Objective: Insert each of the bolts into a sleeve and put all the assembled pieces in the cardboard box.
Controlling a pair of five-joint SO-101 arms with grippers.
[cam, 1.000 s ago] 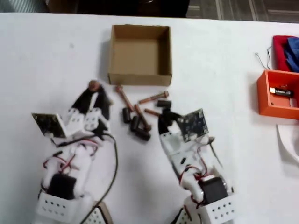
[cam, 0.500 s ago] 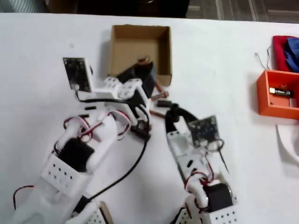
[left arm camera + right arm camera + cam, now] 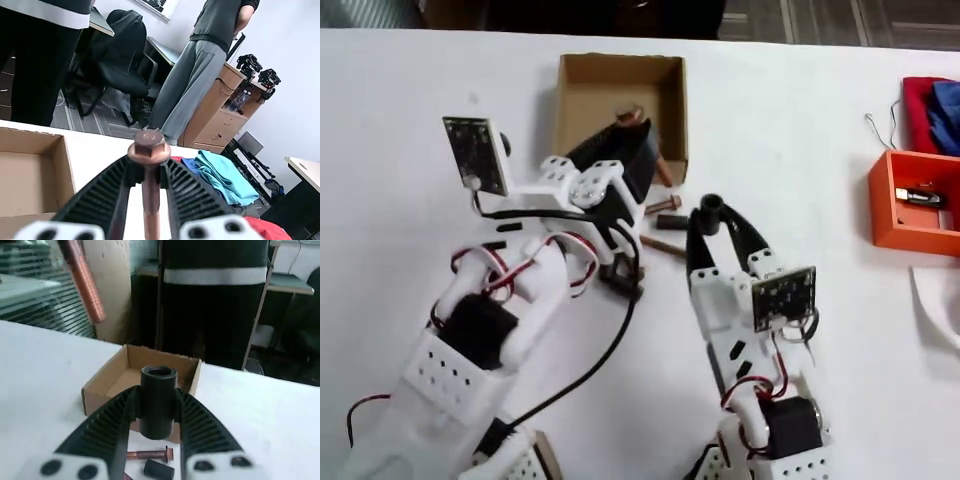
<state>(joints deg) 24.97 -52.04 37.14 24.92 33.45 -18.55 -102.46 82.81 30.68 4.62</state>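
My left gripper (image 3: 638, 138) is shut on a copper bolt (image 3: 650, 150), held above the front wall of the cardboard box (image 3: 575, 105). In the left wrist view the bolt (image 3: 149, 200) stands between the fingers with its hex head on top, the box (image 3: 25, 170) beside it. My right gripper (image 3: 712, 215) is shut on a black sleeve (image 3: 708, 205), just right of the pile and close to the bolt. In the right wrist view the sleeve (image 3: 158, 400) stands upright, open end up, with the held bolt (image 3: 82, 277) hanging farther off above the box (image 3: 100, 387).
Loose bolts (image 3: 663, 203) (image 3: 662, 244) lie on the table between the arms, with a bolt (image 3: 150, 455) and a spare sleeve (image 3: 159, 470) below my right gripper. An orange tray (image 3: 910, 230) and red-blue cloth (image 3: 932, 100) sit at the far right.
The left arm swung right from beside the pile to the box front, carrying the bolt. The right arm lifted a sleeve from the pile and drew right, toward the bolt.
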